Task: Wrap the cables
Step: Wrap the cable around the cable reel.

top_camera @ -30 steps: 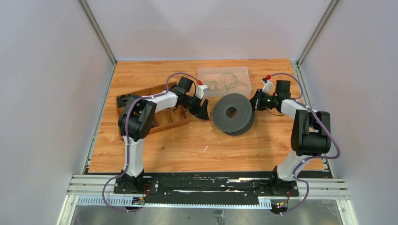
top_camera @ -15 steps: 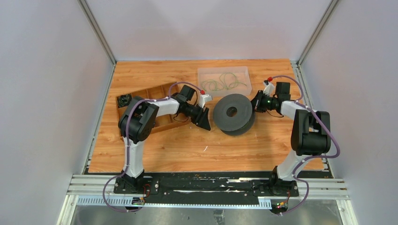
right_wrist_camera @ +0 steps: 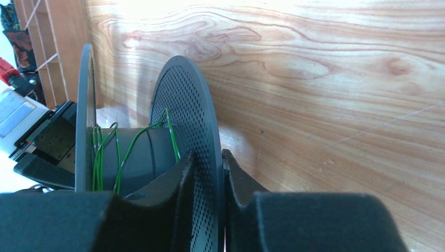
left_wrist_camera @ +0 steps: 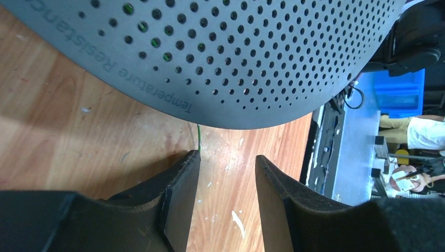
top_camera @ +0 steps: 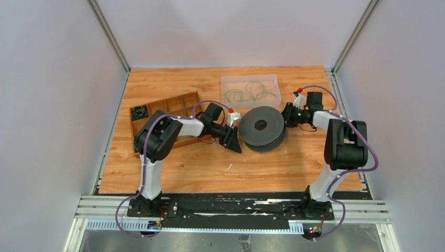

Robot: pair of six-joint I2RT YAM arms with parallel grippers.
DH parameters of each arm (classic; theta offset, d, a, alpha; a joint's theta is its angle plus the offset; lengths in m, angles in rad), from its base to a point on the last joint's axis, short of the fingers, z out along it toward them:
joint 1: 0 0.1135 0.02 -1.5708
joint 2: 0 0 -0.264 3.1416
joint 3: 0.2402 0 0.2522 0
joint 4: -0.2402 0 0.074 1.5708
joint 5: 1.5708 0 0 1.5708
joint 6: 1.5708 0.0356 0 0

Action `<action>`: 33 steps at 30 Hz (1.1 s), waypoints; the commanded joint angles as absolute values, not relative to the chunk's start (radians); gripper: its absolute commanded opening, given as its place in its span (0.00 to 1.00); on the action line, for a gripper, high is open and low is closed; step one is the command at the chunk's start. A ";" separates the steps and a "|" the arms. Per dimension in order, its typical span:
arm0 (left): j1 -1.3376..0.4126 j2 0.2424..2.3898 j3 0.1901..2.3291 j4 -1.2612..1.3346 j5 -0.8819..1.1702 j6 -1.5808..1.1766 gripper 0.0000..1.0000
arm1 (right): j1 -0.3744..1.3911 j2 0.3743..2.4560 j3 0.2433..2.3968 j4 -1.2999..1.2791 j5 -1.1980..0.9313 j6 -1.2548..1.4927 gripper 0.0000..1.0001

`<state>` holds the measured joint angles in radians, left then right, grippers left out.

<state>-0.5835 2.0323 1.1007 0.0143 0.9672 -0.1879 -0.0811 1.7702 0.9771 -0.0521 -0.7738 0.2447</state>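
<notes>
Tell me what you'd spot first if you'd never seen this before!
The big dark grey plastic spool full of little holes, in the middle of the light wooden table. The right arm's black fingers sit either side of its rim, with thin olive-green wires looped round its core. More such wires lie loose in the clear plastic bin behind it.

A matt, dark-grey plastic spool (top_camera: 262, 126), its flange (left_wrist_camera: 220, 58) drilled with fine holes, stands on a varnished wood-grain table (top_camera: 173, 84), glossy but scuffed and flecked. Thin cables (right_wrist_camera: 120, 152) on its core show a smooth green plastic sheen. At 12 o'clock sits a clear, frosted-looking plastic bin (top_camera: 224, 89); at 9 o'clock, a wooden tray (top_camera: 165, 100). Fingers (left_wrist_camera: 181, 199) on the left gripper (left_wrist_camera: 226, 160) are matt black.
</notes>
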 commanded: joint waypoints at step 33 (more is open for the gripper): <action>-0.714 2.161 0.793 1.189 0.811 -1.048 0.56 | -0.097 1.805 0.982 -0.241 -0.527 0.065 0.37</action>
